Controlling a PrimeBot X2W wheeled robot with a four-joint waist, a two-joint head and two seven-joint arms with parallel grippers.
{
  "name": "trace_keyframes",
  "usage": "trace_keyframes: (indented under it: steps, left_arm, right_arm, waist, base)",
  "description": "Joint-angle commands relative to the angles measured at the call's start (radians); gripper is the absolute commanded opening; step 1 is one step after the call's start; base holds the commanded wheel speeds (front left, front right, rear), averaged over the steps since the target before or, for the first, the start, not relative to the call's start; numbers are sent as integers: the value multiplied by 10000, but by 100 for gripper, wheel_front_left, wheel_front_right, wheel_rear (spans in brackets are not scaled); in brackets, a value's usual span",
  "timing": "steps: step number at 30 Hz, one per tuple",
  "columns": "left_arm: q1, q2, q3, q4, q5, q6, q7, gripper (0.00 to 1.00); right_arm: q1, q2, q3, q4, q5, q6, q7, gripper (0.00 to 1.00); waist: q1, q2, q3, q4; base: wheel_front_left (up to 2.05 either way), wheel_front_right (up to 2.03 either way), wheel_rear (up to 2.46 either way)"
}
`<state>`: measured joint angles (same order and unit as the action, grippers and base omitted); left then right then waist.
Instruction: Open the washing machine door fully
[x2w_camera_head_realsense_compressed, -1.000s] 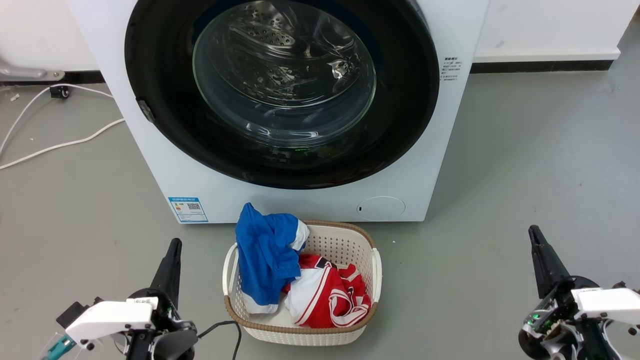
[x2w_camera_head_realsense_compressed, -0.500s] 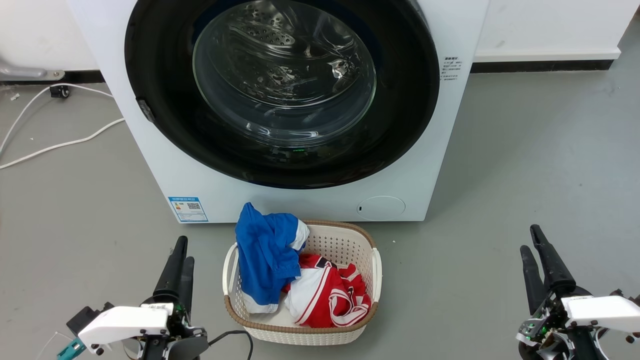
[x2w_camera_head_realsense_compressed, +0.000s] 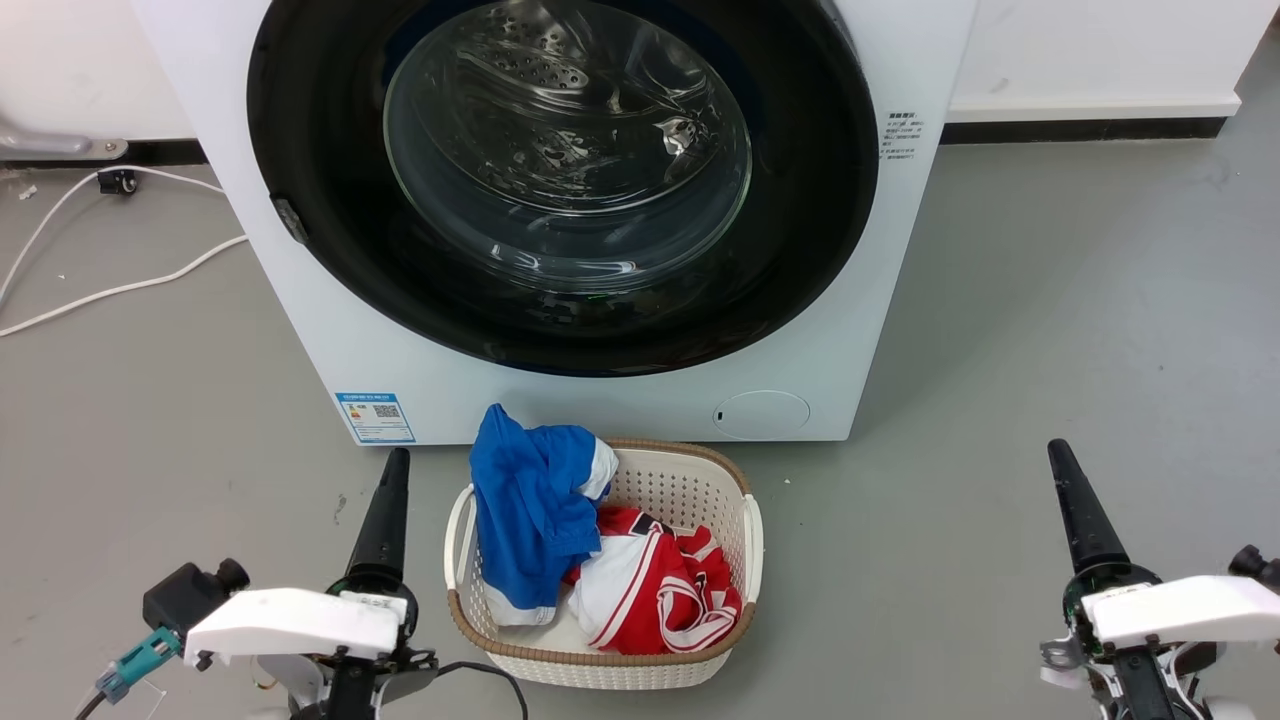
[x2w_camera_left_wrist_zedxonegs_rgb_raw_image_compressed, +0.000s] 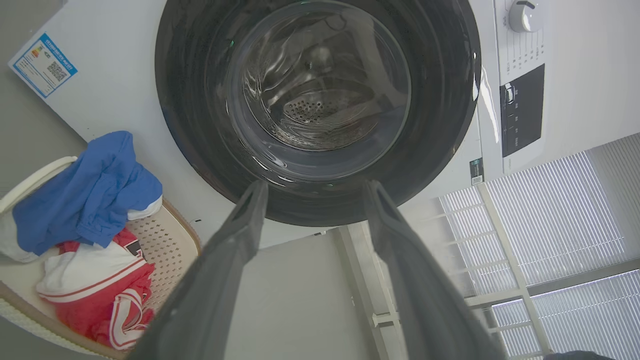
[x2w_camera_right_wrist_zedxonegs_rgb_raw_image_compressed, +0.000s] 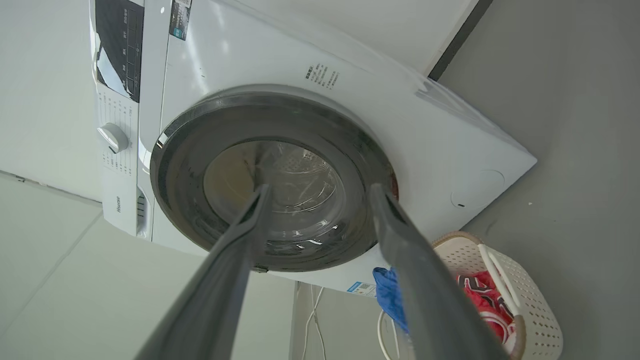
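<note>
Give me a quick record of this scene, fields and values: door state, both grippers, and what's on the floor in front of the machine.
door: washing machine door looks shut against the washing machine front
left gripper: open, empty, clear of the door
right gripper: open, empty, clear of the door
floor: laundry basket before the machine
basket contents: blue garment over the rim, red and white garment inside
task status: door not yet opened
</note>
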<state>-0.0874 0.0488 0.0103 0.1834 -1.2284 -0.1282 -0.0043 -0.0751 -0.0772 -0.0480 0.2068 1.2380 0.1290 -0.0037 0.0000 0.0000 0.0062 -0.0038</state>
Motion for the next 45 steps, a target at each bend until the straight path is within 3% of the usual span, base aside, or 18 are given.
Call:
trace_keyframes:
  steps: [1,17,45]
  left_arm:
    - [-269,23,-75,-248,650,-18,-128,100]
    - [-257,375,-510,-235,4316,104,-711,100]
    - [-586,957,-1586,208,7674,573,-1507,100]
  right_arm:
    - [-199,-125,97,-224,-672,9,-129,100]
    - [-197,-262,421,0,-4628,12,-708,100]
    - [-227,-226,558,76,-8425,18,-1135,100]
  waist:
    - [0,0,1,-5]
    - [0,0,-8,-44]
    - [0,0,-20,-114]
  base:
    - [0,0,0]
    - [0,0,0]
    - [0,0,0]
